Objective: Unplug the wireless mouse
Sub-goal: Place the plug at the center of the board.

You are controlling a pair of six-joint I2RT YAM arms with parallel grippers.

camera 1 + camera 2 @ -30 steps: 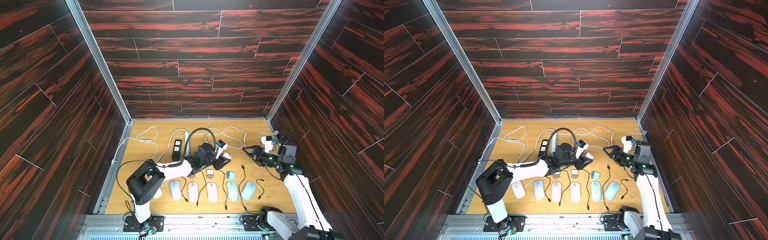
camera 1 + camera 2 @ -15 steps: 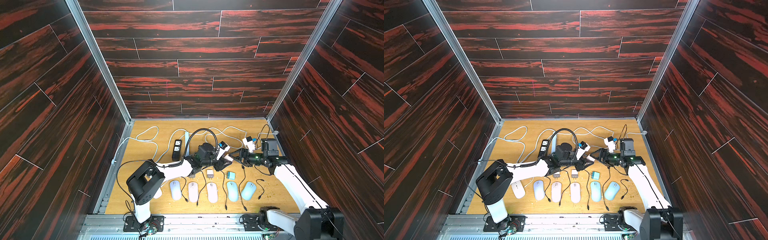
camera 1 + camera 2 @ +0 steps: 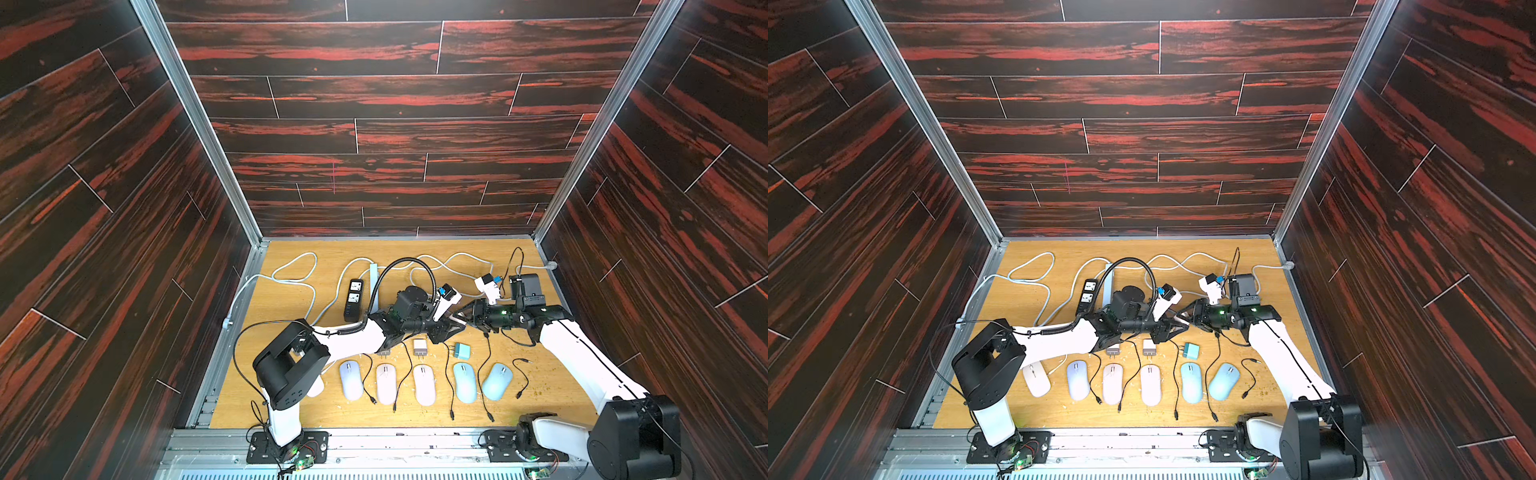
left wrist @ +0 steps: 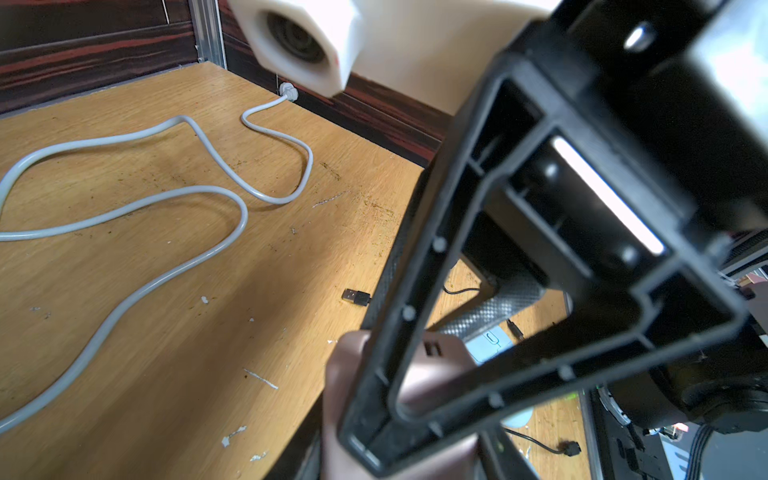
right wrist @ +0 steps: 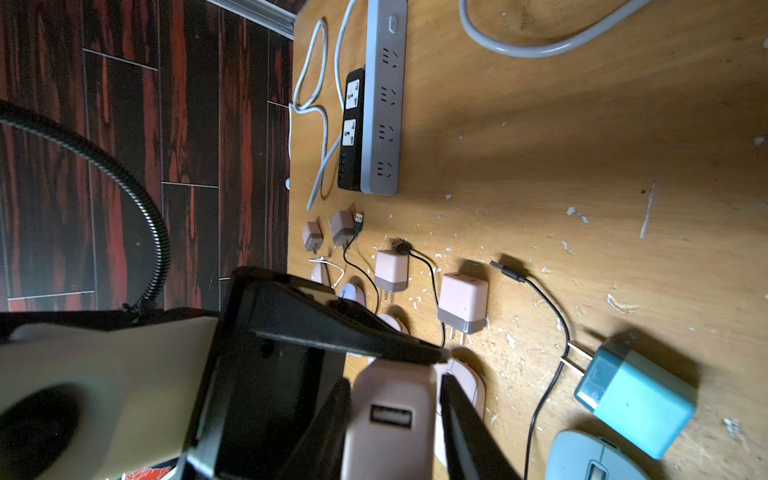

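Clock directions are read on the table (image 3: 552, 395) in a top view, with 12 o'clock at the back wall. The left gripper (image 3: 453, 328) and the right gripper (image 5: 397, 384) are seen tip to tip, slightly toward 3 o'clock of the table's centre. A pink charger (image 5: 388, 440) is clamped in the left gripper and is flanked closely on both sides by the right gripper's fingers (image 5: 465, 436), which appear pressed against it; its USB port (image 5: 390, 415) is exposed. A teal charger (image 3: 461, 351) and a pale charger (image 3: 419, 347) are laid just toward 6 o'clock of the grippers. Nearer the 6 o'clock edge, six wireless mice (image 3: 1150, 384) are set in a row, with black cables (image 5: 559, 318) lying loose between them; which mouse is meant cannot be told. A black power strip (image 3: 353, 299) and a grey power strip (image 5: 384, 104) are placed side by side toward 10 o'clock, and pale cords (image 5: 536, 52) are looped along 12 o'clock.
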